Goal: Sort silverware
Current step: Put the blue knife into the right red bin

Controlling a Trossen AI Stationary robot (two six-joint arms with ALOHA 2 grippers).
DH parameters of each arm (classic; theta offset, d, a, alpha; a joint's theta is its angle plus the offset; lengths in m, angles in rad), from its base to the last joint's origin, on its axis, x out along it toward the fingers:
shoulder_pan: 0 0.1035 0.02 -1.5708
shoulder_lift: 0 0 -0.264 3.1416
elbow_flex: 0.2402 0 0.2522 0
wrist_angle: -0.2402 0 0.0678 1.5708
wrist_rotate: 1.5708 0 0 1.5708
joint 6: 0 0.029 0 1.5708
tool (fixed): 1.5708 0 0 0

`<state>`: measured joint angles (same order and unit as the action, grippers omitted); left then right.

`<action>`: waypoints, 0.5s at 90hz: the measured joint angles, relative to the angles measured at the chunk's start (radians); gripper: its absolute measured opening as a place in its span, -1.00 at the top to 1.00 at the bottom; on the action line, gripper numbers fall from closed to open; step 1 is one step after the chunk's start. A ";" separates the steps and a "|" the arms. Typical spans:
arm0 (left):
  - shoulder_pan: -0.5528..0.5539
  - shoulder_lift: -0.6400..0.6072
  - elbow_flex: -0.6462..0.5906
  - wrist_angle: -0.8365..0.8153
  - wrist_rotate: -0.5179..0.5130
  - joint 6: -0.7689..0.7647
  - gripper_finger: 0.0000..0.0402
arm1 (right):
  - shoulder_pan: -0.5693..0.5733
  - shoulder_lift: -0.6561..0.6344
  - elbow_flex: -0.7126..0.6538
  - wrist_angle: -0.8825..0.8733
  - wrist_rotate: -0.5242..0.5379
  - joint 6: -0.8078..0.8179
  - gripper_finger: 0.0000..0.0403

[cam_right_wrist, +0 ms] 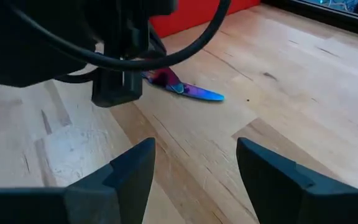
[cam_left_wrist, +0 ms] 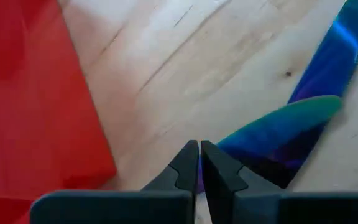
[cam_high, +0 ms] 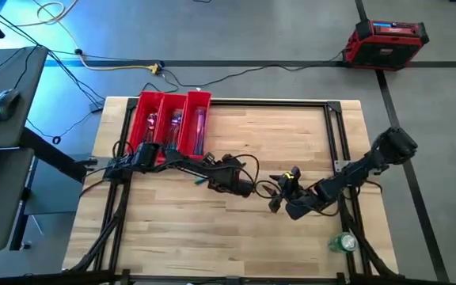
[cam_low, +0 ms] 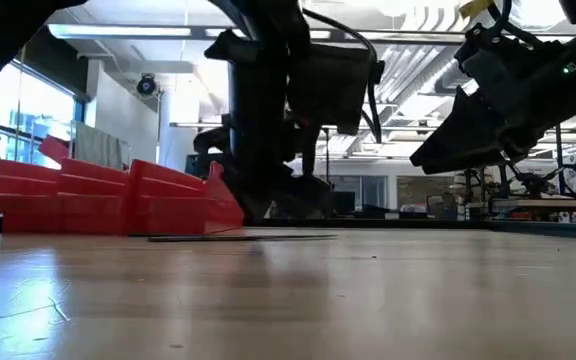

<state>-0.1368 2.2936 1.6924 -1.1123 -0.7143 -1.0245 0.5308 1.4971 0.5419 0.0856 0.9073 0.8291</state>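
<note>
Hovering low over the middle of the tabletop, the left gripper (cam_left_wrist: 199, 163) has its fingers pinched together, tips just beside two knives (cam_left_wrist: 303, 118) without clearly gripping either. The knives lie crossed on the bare wood just off the tray's (cam_high: 145, 107) near corner. More silverware (cam_high: 200, 127) lies in the tray at the far left. The right gripper (cam_right_wrist: 194, 158) hangs spread and empty, right of centre.

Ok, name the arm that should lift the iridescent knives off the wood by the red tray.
Left. Its claw, fingers nearly shut, sits at the iridescent blue-green knives beside the red plastic tray; the right claw hangs open, farther off.
</note>
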 joint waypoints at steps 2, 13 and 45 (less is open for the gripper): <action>0.000 0.000 -0.005 0.008 0.008 0.005 1.00 | 0.000 0.000 0.000 0.000 0.000 0.000 -0.06; 0.000 -0.001 -0.022 0.030 0.061 0.013 1.00 | 0.000 0.000 0.000 0.000 0.000 0.000 -0.06; -0.080 -0.007 -0.013 0.064 0.175 -0.029 1.00 | 0.000 0.000 0.000 -0.001 -0.001 0.000 -0.06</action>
<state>-0.2169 2.2868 1.6790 -1.0483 -0.5393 -1.0534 0.5305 1.4971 0.5419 0.0849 0.9062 0.8288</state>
